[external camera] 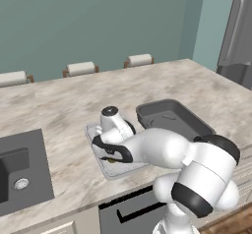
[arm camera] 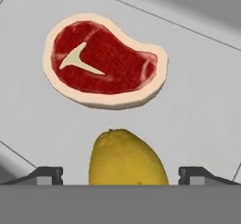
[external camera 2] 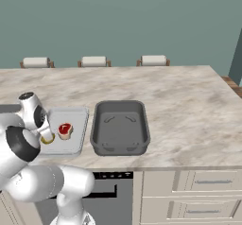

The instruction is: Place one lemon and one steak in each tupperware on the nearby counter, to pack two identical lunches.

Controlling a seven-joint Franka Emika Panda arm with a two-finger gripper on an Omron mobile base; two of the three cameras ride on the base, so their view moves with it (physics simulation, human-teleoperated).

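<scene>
Lemon: a small bright yellow roundish lemon (arm camera: 127, 158) is seen lying on the floor of the shallow light grey rectangular tray (external camera 2: 78, 117), towards its front edge, between the finger tips but apart from both.
Steak: a flat red steak with a pale fat edge (arm camera: 104, 61) is seen lying just beyond the lemon in the same tray, apart from it.
Second tray: the deeper dark grey rectangular tray (external camera 2: 120, 127), just beside the first near the front edge of the pale veined marble counter (external camera 2: 189, 106), is seen unfilled.
End effector: the two-finger gripper (arm camera: 121, 175) is spread wide, released, over the lemon.
Step in hand: the first lunch is judged packed.
Next move: withdrawal upward is called for, then the remaining lemon and steak must be fetched.
</scene>
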